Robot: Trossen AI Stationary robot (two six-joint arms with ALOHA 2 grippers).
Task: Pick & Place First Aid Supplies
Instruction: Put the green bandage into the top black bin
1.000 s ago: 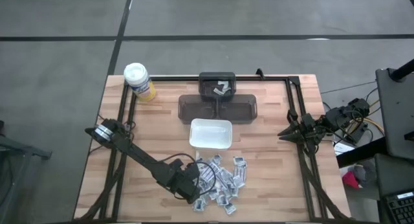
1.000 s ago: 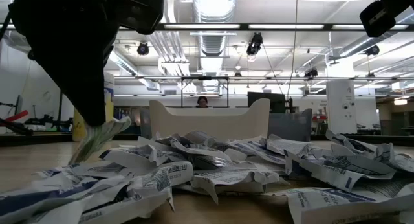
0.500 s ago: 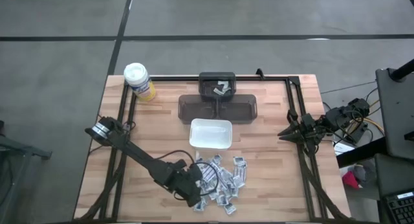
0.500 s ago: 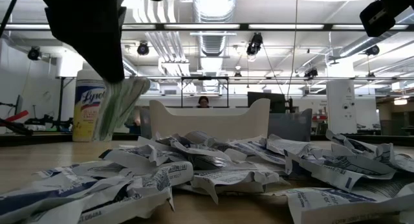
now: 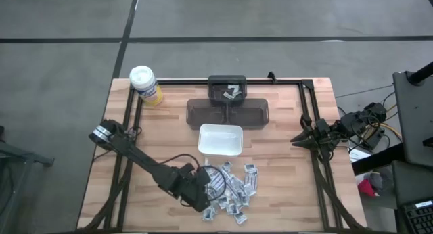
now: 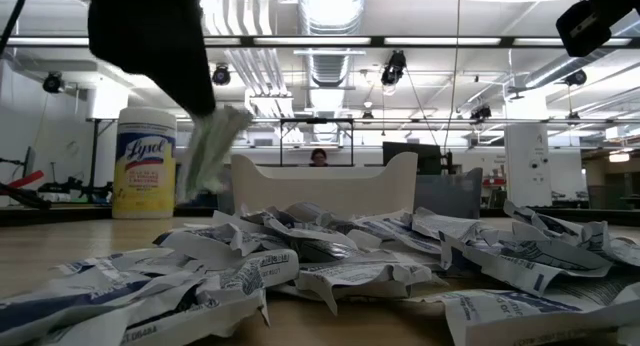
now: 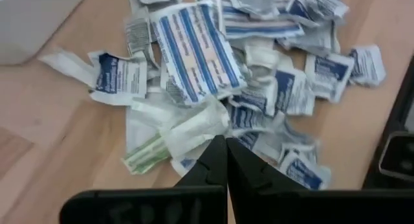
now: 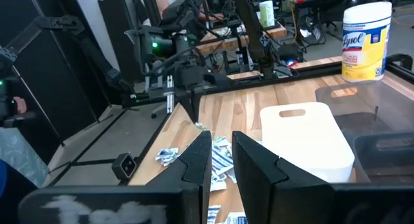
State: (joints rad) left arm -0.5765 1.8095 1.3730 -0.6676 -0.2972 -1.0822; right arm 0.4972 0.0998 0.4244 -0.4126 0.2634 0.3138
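While the overhead camera looked straight down, the left gripper (image 5: 205,197) hung over the near-left edge of the heap of small flat white-and-grey first aid packets (image 5: 233,189), which lay on the pale wooden slatted table (image 5: 284,180) just in front of the white rectangular plastic dish (image 5: 220,140). Behind the dish sat a dark translucent plastic tray (image 5: 229,112) with a few packets in its rear compartment, and a yellow wipes canister with a white lid (image 5: 144,84) stood at the far-left corner. The right gripper (image 5: 298,140) waited at the table's right edge, well apart from the heap.

At table height, the left arm came down from the top left with a crumpled greenish-white packet (image 6: 215,146) dangling from its tip, clear above the heap, with the canister just beside it and the dish behind.

From the left wrist, the two dark fingers (image 7: 215,166) were pressed together, pinching one end of that crumpled packet (image 7: 184,133), which hung over the spread of blue-printed packets.

From the right wrist, its own dark fingers (image 8: 200,156) stood slightly apart with nothing between them, facing the dish, the packets and the far left arm.
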